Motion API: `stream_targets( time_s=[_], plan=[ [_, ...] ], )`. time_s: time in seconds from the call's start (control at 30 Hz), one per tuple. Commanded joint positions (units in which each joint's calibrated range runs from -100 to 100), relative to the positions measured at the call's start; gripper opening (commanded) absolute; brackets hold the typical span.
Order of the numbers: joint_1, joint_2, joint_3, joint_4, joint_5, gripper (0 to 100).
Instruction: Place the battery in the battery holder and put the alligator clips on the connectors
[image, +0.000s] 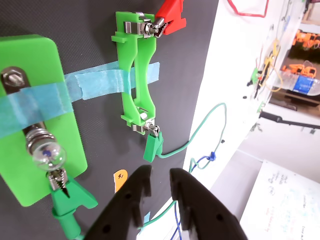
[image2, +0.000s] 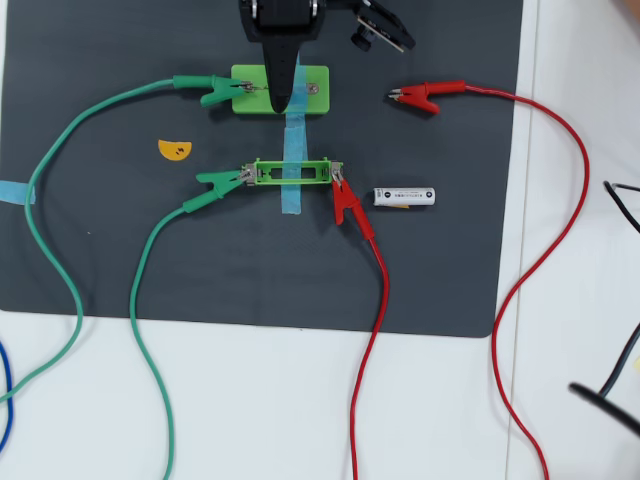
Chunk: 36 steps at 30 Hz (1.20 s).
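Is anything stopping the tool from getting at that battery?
Probably not. The battery lies alone on the mat, just right of the red clip; nothing covers it, and the tool holds nothing.

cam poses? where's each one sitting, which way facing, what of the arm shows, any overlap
Wrist view: rides on the arm, looks down along the gripper at the battery holder and the bulb block; only the dark fingers show.
Overhead view: fixed above, looks straight down on the mat; the arm enters from the top edge.
Shared: holder, bulb block, clips, blue tape.
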Motion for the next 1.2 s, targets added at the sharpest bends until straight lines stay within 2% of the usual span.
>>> stream_targets(
  time_s=[0.0,1.17],
  plan=[
    [0.0,-0.4,-1.0,-0.2,0.3,1],
    [0.0,-0.4,-0.9,-0.2,-0.1,1]
  ],
)
